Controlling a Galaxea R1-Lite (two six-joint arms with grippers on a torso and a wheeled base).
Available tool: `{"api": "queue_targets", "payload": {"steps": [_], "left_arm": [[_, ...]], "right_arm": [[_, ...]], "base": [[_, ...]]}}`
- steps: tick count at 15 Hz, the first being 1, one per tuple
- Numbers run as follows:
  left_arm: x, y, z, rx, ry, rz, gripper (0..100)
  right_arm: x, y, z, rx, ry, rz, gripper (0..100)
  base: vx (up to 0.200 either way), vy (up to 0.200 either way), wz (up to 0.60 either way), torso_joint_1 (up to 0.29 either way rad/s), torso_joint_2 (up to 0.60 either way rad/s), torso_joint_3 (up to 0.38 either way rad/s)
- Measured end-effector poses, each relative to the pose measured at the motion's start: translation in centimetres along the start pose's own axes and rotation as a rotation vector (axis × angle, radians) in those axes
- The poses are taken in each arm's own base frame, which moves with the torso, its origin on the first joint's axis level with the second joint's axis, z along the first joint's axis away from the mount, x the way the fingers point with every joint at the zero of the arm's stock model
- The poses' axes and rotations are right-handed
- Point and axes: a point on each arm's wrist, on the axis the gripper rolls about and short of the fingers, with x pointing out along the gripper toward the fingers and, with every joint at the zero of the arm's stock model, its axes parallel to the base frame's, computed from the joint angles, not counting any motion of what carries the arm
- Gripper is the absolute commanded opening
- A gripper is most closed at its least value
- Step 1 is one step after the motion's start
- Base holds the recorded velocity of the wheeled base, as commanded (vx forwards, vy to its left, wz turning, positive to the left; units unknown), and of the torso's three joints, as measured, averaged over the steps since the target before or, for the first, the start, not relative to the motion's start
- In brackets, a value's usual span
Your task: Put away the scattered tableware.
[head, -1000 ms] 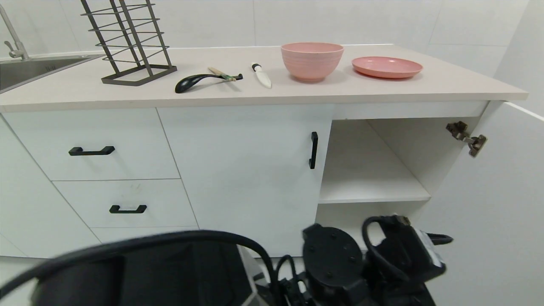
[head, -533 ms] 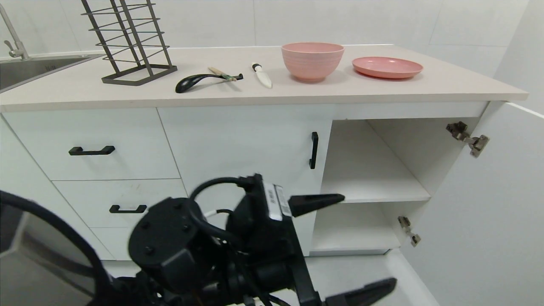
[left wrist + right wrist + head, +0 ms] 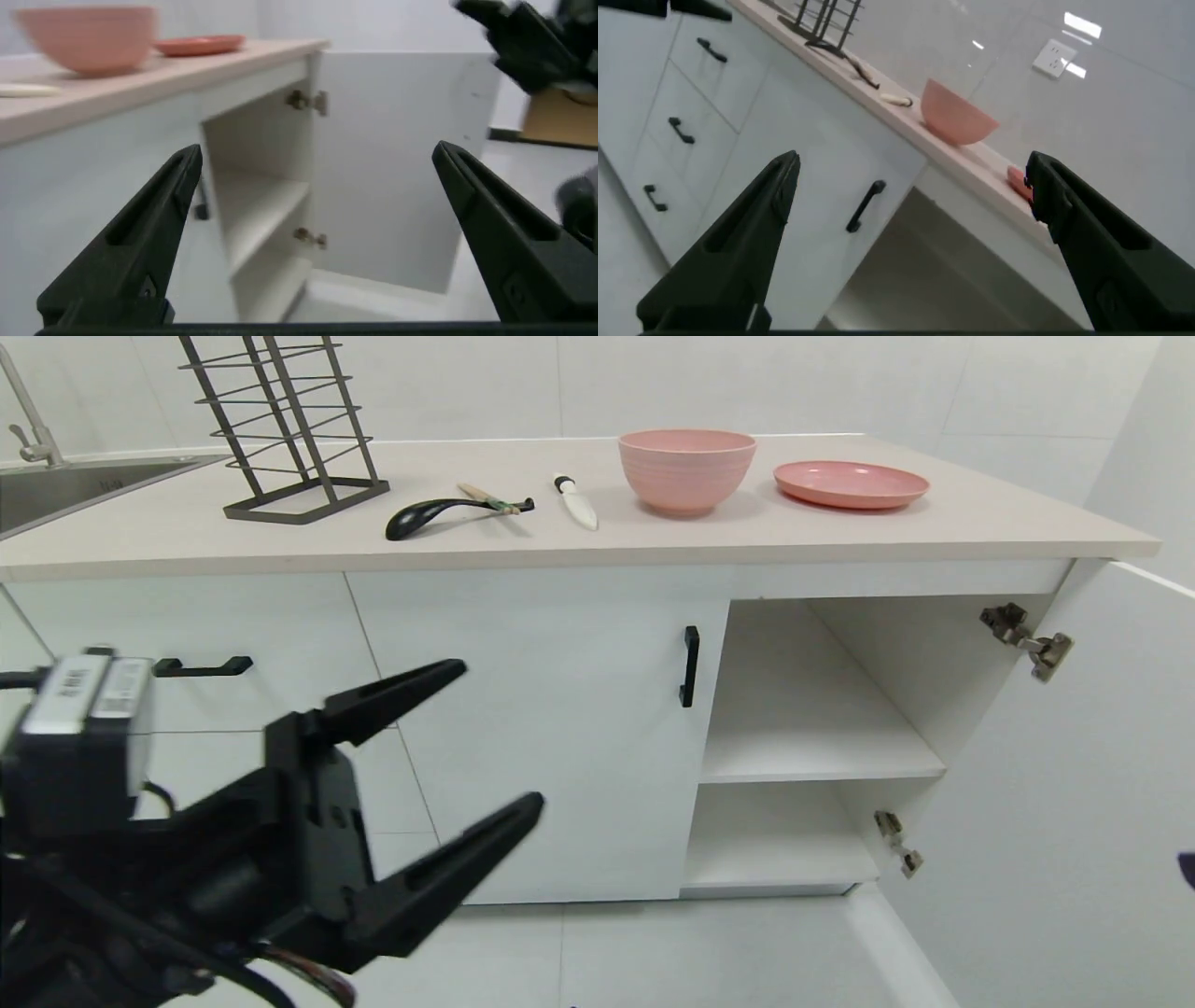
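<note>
**Left gripper (image 3: 501,733) and right gripper (image 3: 912,163) wide open, tableware on the counter (image 3: 840,530)**

Both grippers have their fingers spread with nothing between them. The left one hangs low before the drawers (image 3: 280,625). On the counter lie a black spoon (image 3: 439,513), chopsticks (image 3: 487,497), a knife (image 3: 574,502), a pink bowl (image 3: 686,469) and a pink plate (image 3: 850,483), above the open cupboard (image 3: 812,747).

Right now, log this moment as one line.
left gripper: open, empty | right gripper: open, empty | bowl, plate, spoon, chopsticks, knife: on counter | cabinet door: open
</note>
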Motion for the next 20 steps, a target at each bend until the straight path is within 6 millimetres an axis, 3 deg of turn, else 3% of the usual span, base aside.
{"api": "queue_targets", "payload": {"steps": [3,7,8,10,14,16,18,20], "left_arm": [[-5.3,1.4,2.5,0.111,-0.054,0.230,100],[-11.0,-0.6,3.9,0.197,-0.032,0.433,100],[-12.4,-1.6,3.8,0.202,-0.001,0.479,100],[-14.9,-3.8,2.5,0.165,0.102,0.551,100],[-18.8,-7.8,-1.7,0.080,0.292,0.645,100],[-19.8,-8.4,-3.3,0.110,0.363,0.722,100],[-20.4,-8.5,-3.6,0.155,0.370,0.940,100],[-20.8,-8.6,-4.2,0.101,0.389,0.988,100]], "right_arm": [[-2.9,3.1,0.2,0.071,0.059,0.034,100],[-7.1,7.9,-1.3,0.246,0.207,0.052,100],[-8.1,9.0,-2.1,0.306,0.282,-0.035,100],[-9.1,9.6,-2.7,0.331,0.349,-0.244,100],[-10.0,10.2,-3.7,0.369,0.447,-0.426,100],[-10.2,10.1,-3.8,0.345,0.479,-0.537,100],[-10.4,10.1,-4.0,0.372,0.514,-0.615,100],[-10.5,10.2,-4.2,0.429,0.525,-0.639,100]], "base": [[0.000,0.000,0.00,0.000,0.00,0.000],[0.000,0.000,0.00,0.000,0.00,0.000],[0.000,0.000,0.00,0.000,0.00,0.000],[0.000,0.000,0.00,0.000,0.00,0.000],[0.000,0.000,0.00,0.000,0.00,0.000],[0.000,0.000,0.00,0.000,0.00,0.000],[0.000,0.000,0.00,0.000,0.00,0.000],[0.000,0.000,0.00,0.000,0.00,0.000]]}}
